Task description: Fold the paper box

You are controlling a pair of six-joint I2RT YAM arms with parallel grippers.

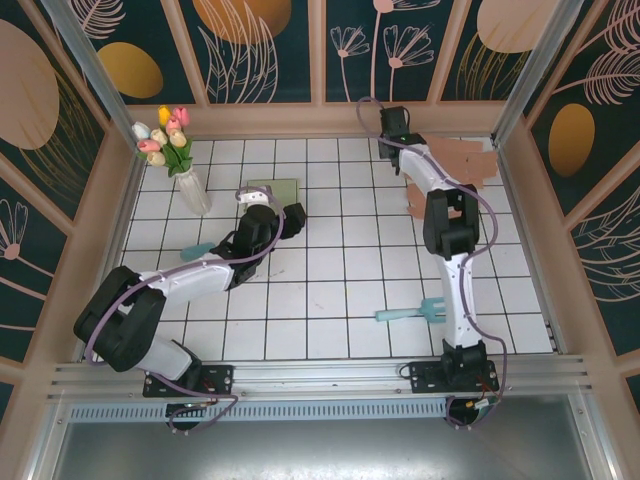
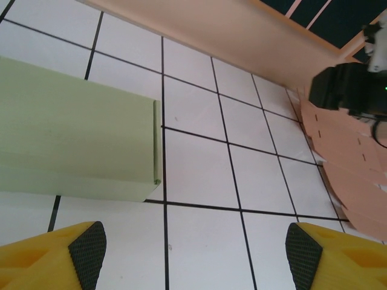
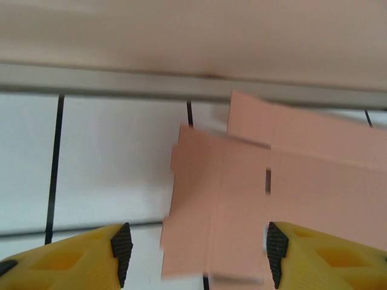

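White-black arms [image 1: 195, 275], yellow fingers [image 2: 42, 260]

tulip vase [image 1: 190, 188], teal tool [image 1: 408, 313] on tiled table [image 1: 330, 340].

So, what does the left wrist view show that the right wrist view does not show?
Left wrist view: the green paper box, the open left pincer and the right arm's black wrist. Right wrist view: the open right pincer and a grey rail. Both: the flat pink cardboard and the white tiled table.
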